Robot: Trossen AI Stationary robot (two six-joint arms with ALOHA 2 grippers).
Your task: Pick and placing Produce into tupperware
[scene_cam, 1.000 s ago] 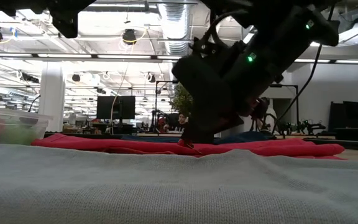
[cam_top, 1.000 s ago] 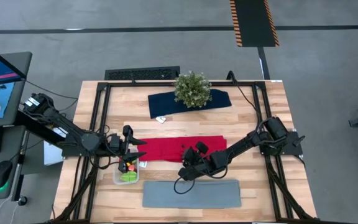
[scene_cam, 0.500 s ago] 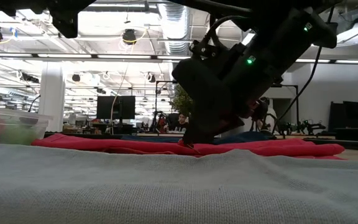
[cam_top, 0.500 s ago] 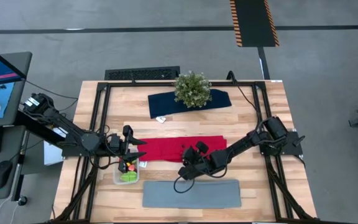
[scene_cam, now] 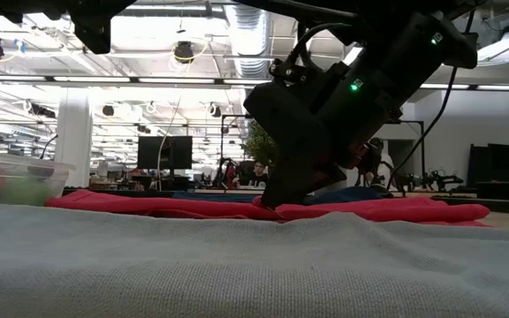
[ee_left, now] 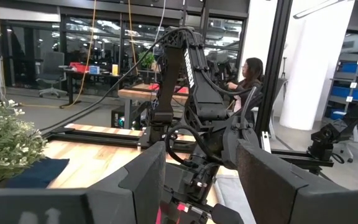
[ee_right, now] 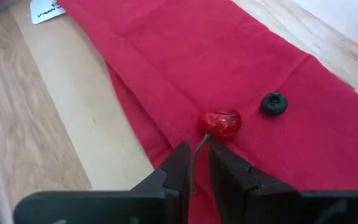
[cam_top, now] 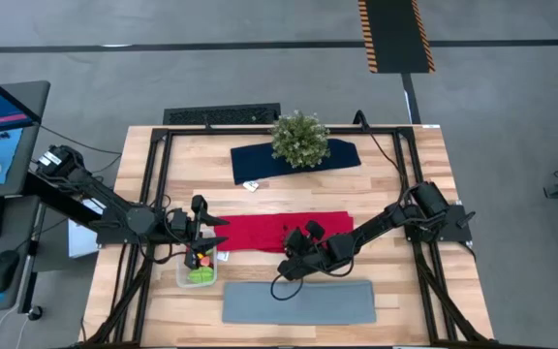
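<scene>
One cherry (ee_right: pixel 220 122) lies on the red cloth (ee_right: pixel 328 124), well apart from the tupperware (cam_top: pixel 198 271); the right pincer (ee_right: pixel 196 163) has narrowed around its stem, so a lift looks near. The left pincer (cam_top: pixel 201 246) hangs half-open over the tupperware.

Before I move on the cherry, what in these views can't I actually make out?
- Cherry: right wrist view does not settle whether the right gripper fingers pinch the stem.
- Tupperware contents: high view, too small to count; left gripper covers part. Low view, blurred.
- Red cloth: low view, the right arm hides the cherry.
</scene>
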